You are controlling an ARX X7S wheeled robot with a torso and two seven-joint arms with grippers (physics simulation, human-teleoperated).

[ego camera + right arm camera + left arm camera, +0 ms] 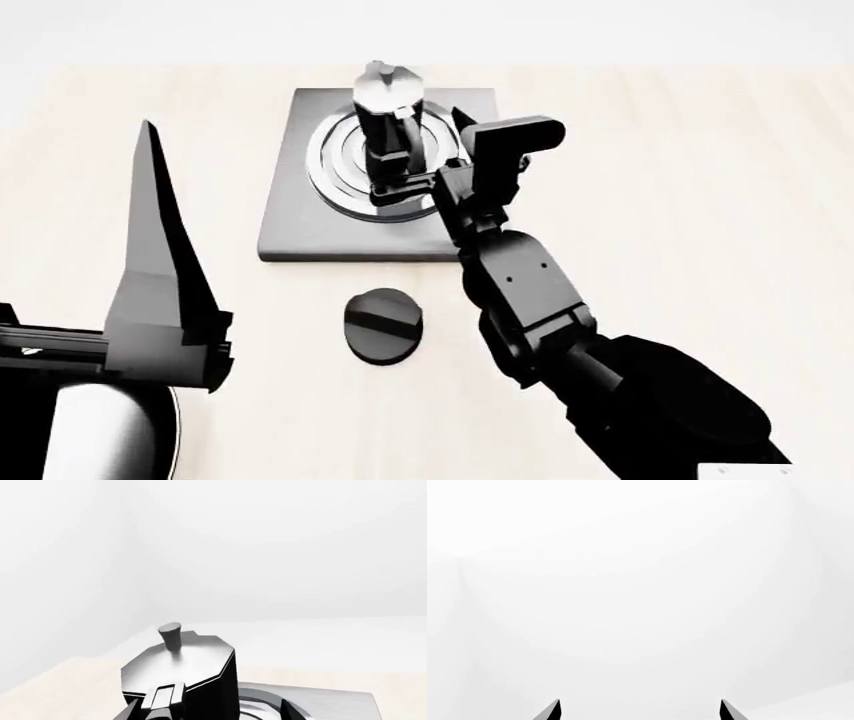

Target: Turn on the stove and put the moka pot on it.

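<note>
The moka pot (384,112), black with a silver lid, stands upright on the silver rings of the dark-grey stove (300,225). In the right wrist view the moka pot (183,667) shows its lid knob and handle close up. My right gripper (212,712) is open, with a finger on each side of the pot; the finger on the stove side stands apart from it. In the head view my right gripper (424,165) reaches the pot from the near side. The round black knob (383,325) lies on the table in front of the stove. My left gripper (640,711) is open and empty.
My left arm (154,290) is raised at the left, fingers pointing away, well clear of the stove. A round grey pan with a black rim (114,435) sits at the near left corner. The light wooden table (667,200) stretches right of the stove.
</note>
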